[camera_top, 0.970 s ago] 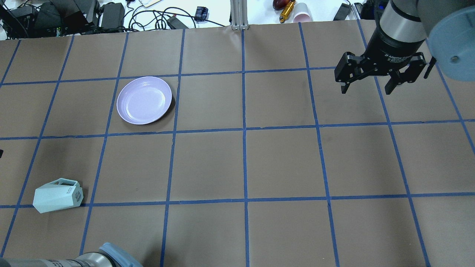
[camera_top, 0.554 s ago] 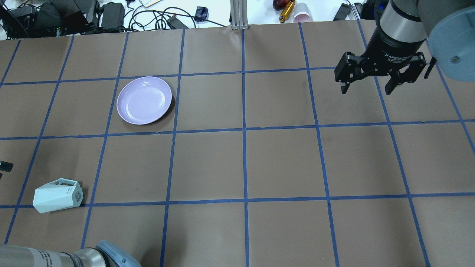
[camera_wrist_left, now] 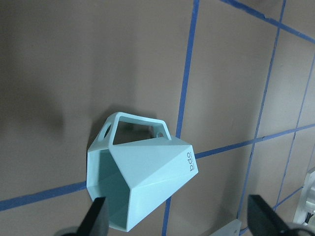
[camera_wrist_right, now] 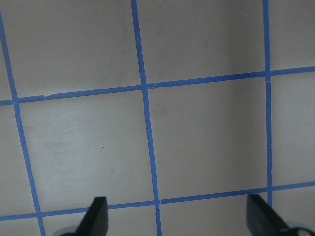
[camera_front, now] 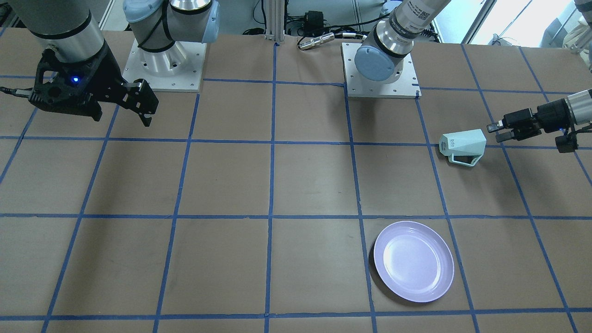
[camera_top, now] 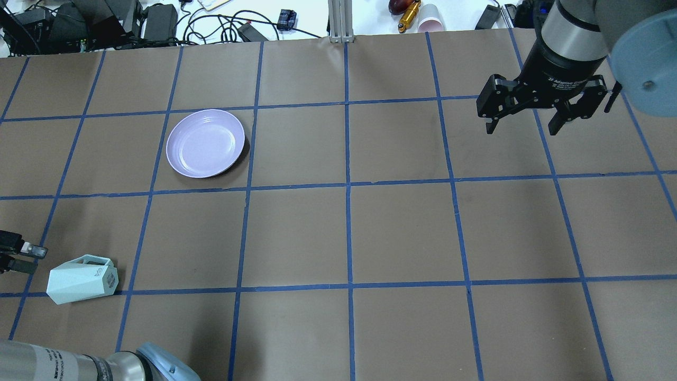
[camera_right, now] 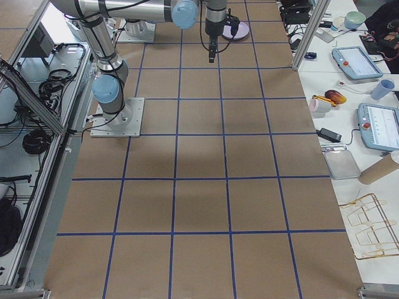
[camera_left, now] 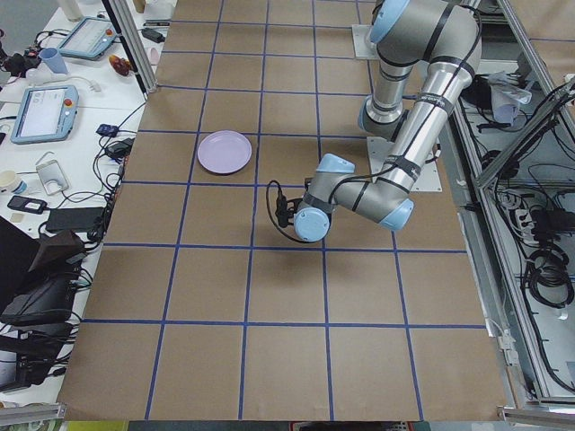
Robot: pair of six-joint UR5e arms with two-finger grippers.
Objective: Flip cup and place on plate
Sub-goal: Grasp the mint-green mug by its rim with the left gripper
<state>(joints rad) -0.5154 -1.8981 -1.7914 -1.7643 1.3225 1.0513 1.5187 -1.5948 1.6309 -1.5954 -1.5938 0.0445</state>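
The mint-green faceted cup (camera_top: 82, 279) lies on its side at the near left of the table, handle up-table; it also shows in the front view (camera_front: 463, 146) and fills the left wrist view (camera_wrist_left: 142, 182), its hexagonal mouth facing the camera. The lavender plate (camera_top: 206, 143) sits empty farther out; it also shows in the front view (camera_front: 413, 261). My left gripper (camera_top: 29, 256) is open, low, just left of the cup's mouth end, not touching it. It shows in the front view (camera_front: 498, 130) too. My right gripper (camera_top: 521, 123) is open and empty, high at the far right.
Brown paper with a blue tape grid (camera_top: 349, 185) covers the table. Cables, chargers and a pink cup (camera_top: 431, 18) lie beyond the far edge. The arm bases (camera_front: 380, 69) stand at the near edge. Tablets and tools sit on a side bench (camera_right: 355, 93).
My left gripper has come into the overhead view from the left edge and moved toward the cup. The cup, plate and right arm have not moved.
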